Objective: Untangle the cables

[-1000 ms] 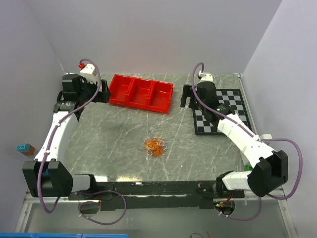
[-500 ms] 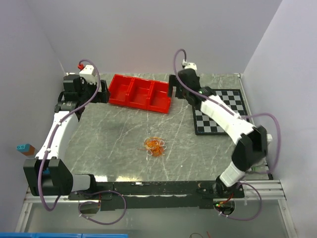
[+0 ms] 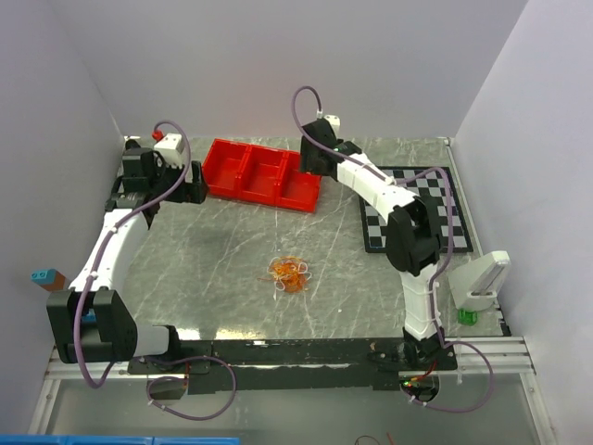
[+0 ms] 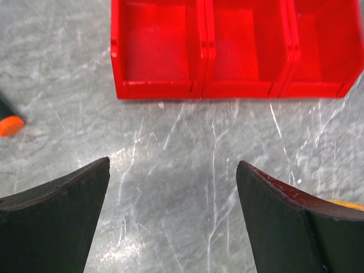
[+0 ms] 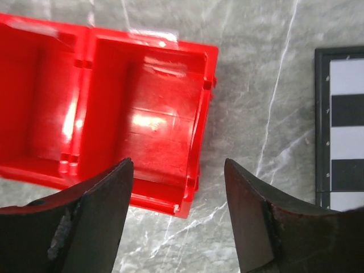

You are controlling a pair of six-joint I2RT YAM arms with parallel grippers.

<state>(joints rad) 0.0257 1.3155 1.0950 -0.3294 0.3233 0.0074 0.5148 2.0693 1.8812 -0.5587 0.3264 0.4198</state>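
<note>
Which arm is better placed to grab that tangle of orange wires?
Right, narrowly. The right hand hangs above the red plastic tray's right end, closer to the tangled orange cables than the left hand at its left end.

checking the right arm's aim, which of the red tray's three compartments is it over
The end compartment nearest the checkerboard mat; the right gripper frames it between open fingers.
</note>
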